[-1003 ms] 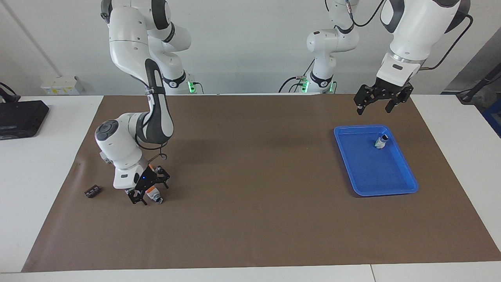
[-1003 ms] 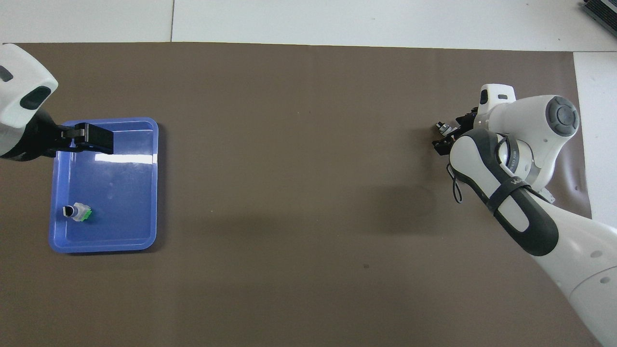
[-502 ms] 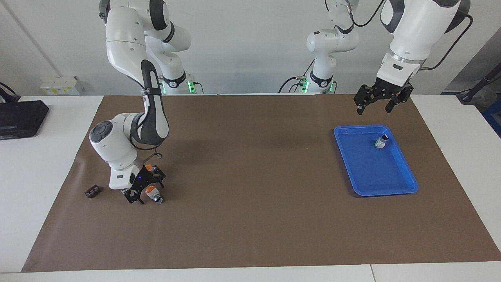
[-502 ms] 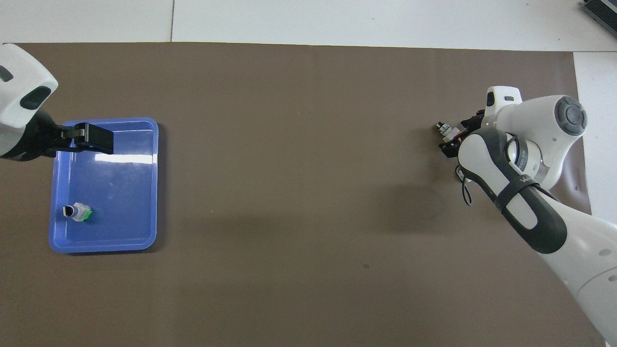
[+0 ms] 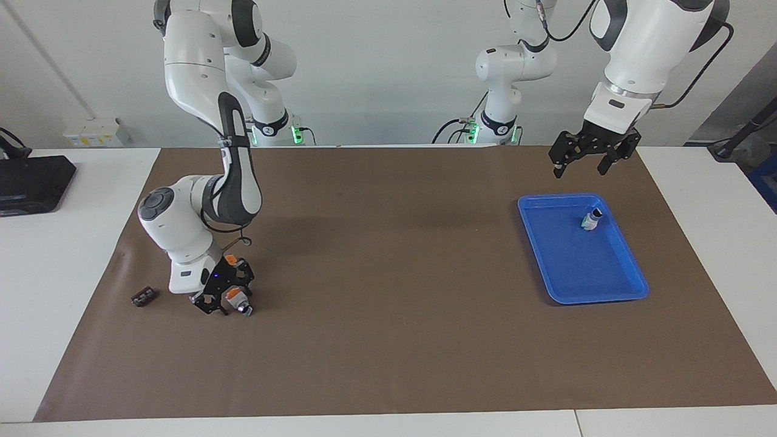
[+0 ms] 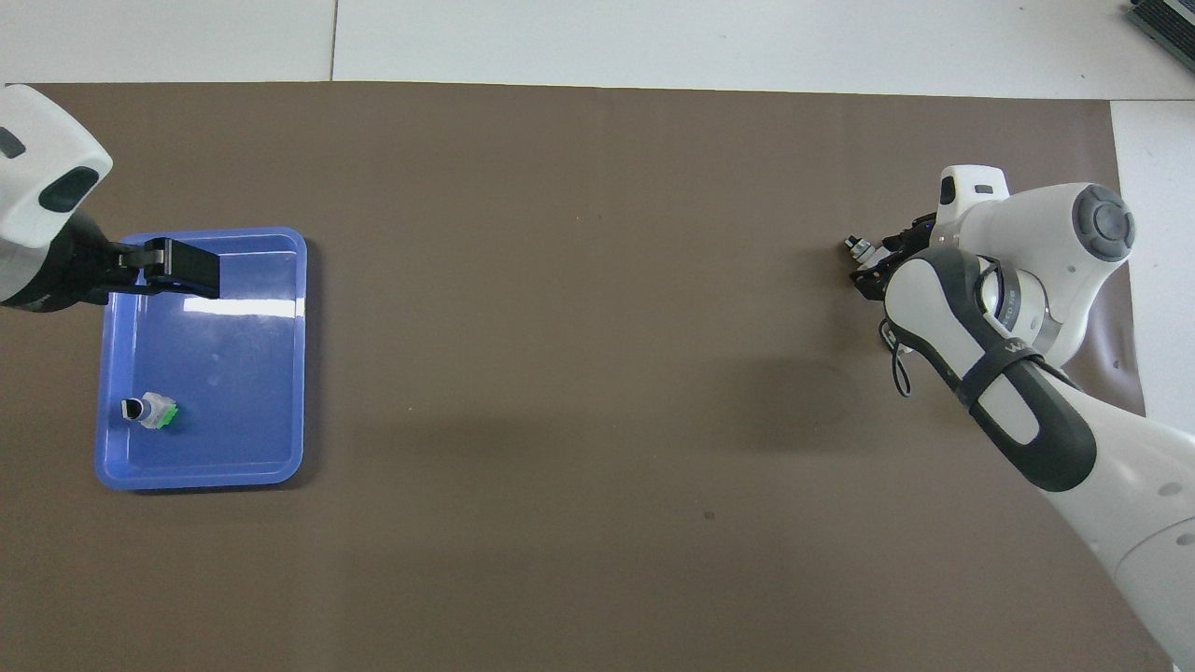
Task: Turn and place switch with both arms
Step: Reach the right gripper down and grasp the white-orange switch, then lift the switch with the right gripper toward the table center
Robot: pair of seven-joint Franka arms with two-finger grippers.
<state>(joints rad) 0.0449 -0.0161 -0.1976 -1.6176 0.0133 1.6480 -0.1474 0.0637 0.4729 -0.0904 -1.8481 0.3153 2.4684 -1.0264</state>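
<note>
On the brown-matted surface (image 5: 388, 340), the blue tray (image 5: 631, 290) already holds one switch, and the left gripper (image 5: 586, 159) waits spread open above its robot-side rim. The right gripper (image 5: 226, 295) closes around the orange-faced switch (image 5: 234, 298) at the right arm's end, so lifting and turning likely come next.

Count: two switches, one (image 5: 235, 299) on the brown mat (image 5: 388, 340) at the right gripper (image 5: 223, 295), the other switch (image 5: 590, 220) inside the blue tray (image 5: 631, 290). One tray, one mat, one small dark piece (image 5: 143, 297) on the mat beside the right gripper. Two arms, two grippers; the left gripper (image 5: 581, 159) is over the tray's robot-side rim.
</note>
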